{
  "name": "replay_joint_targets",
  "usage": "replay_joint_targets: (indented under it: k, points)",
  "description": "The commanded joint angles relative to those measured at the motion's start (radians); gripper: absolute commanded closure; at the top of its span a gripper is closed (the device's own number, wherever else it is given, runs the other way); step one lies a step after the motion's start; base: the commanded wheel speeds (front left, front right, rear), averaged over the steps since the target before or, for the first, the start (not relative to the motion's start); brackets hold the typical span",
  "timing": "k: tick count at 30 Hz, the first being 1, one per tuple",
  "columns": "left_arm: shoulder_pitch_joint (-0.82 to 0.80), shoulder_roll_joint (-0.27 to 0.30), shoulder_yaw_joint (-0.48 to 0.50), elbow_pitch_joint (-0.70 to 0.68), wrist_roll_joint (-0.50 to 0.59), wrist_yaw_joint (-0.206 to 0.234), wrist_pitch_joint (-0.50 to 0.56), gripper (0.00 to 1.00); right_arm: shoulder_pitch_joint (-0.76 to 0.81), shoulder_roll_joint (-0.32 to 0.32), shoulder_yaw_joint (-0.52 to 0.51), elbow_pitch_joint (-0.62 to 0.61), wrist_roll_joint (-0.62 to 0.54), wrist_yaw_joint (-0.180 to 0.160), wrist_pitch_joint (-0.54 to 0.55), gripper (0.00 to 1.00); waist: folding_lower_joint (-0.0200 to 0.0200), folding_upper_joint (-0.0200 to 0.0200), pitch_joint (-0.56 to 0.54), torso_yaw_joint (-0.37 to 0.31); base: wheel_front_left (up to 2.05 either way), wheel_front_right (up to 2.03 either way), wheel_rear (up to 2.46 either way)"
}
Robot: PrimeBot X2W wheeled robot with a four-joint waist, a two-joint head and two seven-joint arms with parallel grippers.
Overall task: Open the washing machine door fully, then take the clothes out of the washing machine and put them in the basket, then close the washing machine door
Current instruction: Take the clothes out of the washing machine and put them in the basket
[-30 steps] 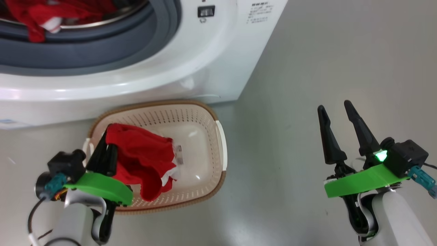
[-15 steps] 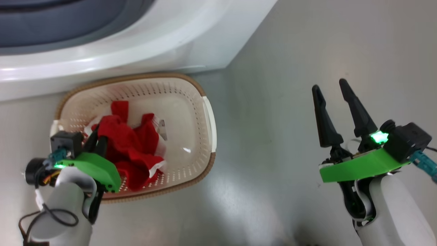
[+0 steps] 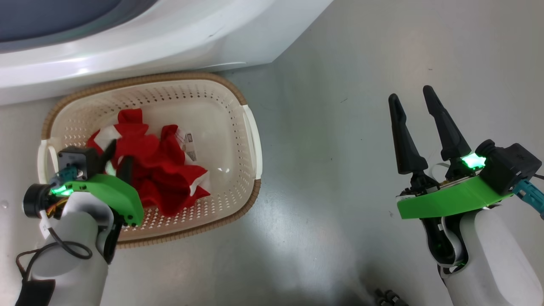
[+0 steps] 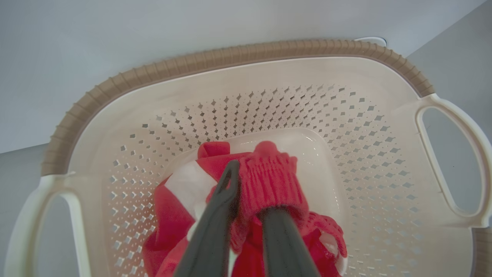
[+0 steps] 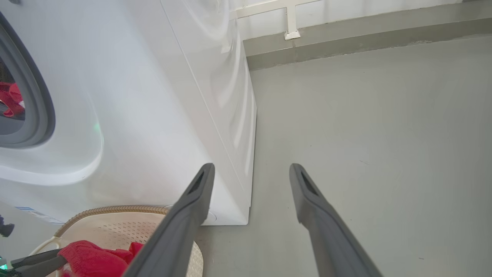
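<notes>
Head view, entry one: bright red fabric clothes [image 3: 163,170] with white trim bands, a crumpled bundle lying on the bottom of the small cream-white perforated plastic basket [image 3: 231,127] with brown woven-look rim and white side handles, in the basket's left half. Entry two: left gripper [image 3: 119,154], two long dark fingers under a green bracket, reaching down inside the basket at its left end, tips sunk into the bundle's left edge. Left wrist view, same entry: red fabric fills the narrow gap between the two fingers [image 4: 215,223], and a ribbed red cuff is draped over the tip of one of them; the fingers stand close together, but whether they pinch the cloth or have let it go cannot be told. Left arm: pale forearm coming up at the basket's near-left corner, wrist tipped down into the basket. Entry three: right gripper [image 3: 410,94], well apart from the basket on its right side, above the bare grey floor [image 3: 331,178], fingers spread wide with nothing between them, pointing away from the robot, pale forearm beneath. Entry four: big white front-loading washing machine [image 3: 170,38], standing just behind the basket's far rim. Right wrist view: grey rubber gasket [image 5: 40,104] ringing the machine's opening above the basket, with more red fabric [image 5: 11,100] inside it.
</notes>
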Motion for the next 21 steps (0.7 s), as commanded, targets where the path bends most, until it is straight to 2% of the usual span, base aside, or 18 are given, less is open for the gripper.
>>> replay_joint_targets:
  k: [1,13,21]
  points:
    - [0.007,0.036,0.015,-0.005,-0.01,-0.006,-0.005,0.0,0.01,0.001,0.019,-0.022,0.007,0.005,-0.006,0.0,0.0,-0.0001,0.0,0.001,0.0,0.0,0.0]
    - [0.017,0.032,0.011,-0.023,-0.054,-0.006,-0.005,0.0,0.011,0.001,0.008,-0.009,-0.007,0.005,-0.006,0.0,0.0,-0.0001,-0.032,0.023,0.0,0.0,0.0]
    - [0.064,0.021,0.07,-0.126,-0.055,-0.006,-0.005,0.0,0.019,0.001,-0.009,0.007,-0.036,0.005,-0.006,0.0,0.0,-0.0001,-0.1,0.051,0.0,0.0,0.0]
